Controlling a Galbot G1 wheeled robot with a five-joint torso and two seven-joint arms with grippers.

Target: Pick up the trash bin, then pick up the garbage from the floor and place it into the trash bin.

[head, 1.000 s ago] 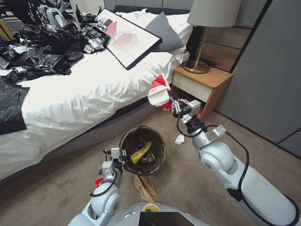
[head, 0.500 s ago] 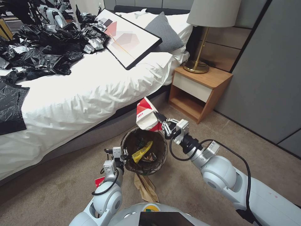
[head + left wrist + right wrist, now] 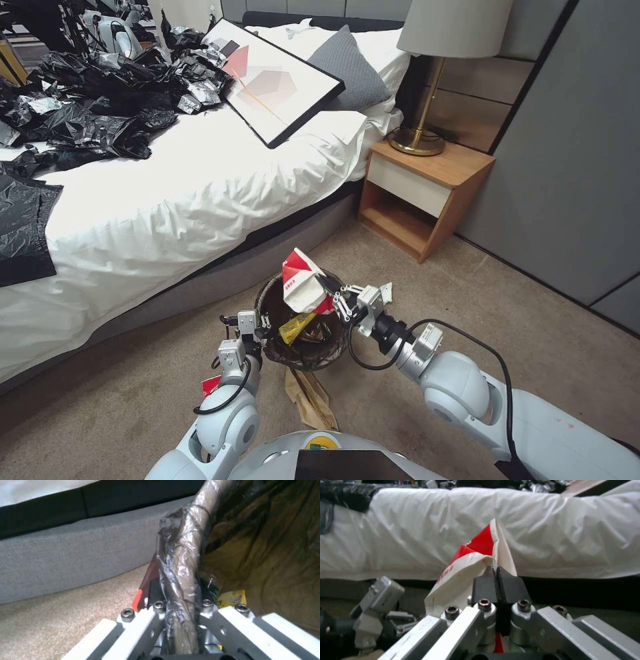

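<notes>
Left gripper (image 3: pixel 257 325) clamped bin (image 3: pixel 305 347) rim at 9 o'clock. Right gripper (image 3: pixel 333 298) pinched red-white packet (image 3: pixel 300 283) over bin mouth, unreleased. Yellow wrapper (image 3: pixel 295 328) already inside. Brown bag (image 3: pixel 311 399) left on floor at 6 o'clock.

Red lettering marks the red-and-white packet (image 3: pixel 463 572), too blurred to read.

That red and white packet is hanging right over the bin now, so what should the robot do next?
Probably open the right gripper and let go. It is pinching the red-and-white packet above the mouth of the trash bin, which the left gripper holds by the rim, so the packet would likely drop in beside the yellow wrapper.
</notes>
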